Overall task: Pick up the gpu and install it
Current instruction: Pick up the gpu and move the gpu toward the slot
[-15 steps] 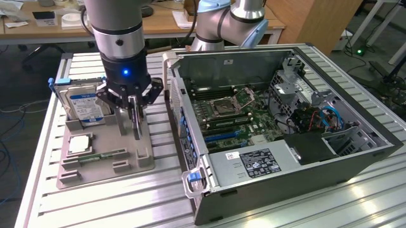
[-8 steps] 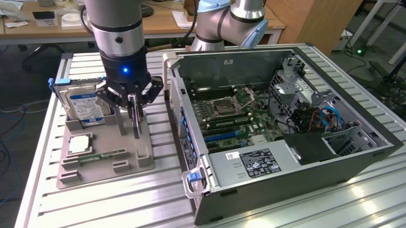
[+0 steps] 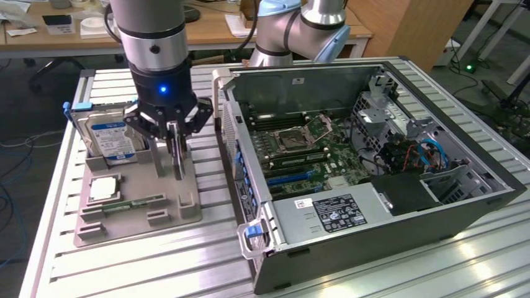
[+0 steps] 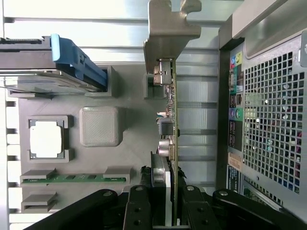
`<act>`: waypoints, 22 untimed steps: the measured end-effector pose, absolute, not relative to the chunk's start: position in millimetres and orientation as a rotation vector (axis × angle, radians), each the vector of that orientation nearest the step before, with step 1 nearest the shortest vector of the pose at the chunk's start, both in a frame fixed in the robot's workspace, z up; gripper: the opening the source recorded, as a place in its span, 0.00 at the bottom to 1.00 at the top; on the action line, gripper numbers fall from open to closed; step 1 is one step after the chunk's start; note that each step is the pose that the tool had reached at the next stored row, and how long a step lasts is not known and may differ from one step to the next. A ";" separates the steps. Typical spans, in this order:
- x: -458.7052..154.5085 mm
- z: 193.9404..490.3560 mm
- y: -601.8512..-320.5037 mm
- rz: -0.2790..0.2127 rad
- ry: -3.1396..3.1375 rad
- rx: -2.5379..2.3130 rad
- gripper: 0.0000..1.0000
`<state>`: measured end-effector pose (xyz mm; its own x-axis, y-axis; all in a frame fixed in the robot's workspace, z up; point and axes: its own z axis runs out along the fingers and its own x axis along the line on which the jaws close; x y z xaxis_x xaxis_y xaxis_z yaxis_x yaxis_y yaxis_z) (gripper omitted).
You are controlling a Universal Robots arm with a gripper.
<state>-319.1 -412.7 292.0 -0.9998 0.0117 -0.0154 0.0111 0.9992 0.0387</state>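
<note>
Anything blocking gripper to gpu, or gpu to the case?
Nothing between gripper and gpu: it is right at the upright card's top. Toward the motherboard, the computer case rear wall stands between; the case is open above.

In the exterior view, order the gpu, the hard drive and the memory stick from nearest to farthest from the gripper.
1. gpu, upright at the gripper.
2. hard drive, toward the exterior view's left.
3. memory stick, standing on its long edge, nearer the camera.
</note>
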 end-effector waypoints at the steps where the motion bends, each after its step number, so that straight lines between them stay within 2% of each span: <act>1: -319.0 292.4 -412.7 0.060 3.125 0.018 0.28; 22: -319.0 304.6 -412.7 0.060 3.125 0.018 0.28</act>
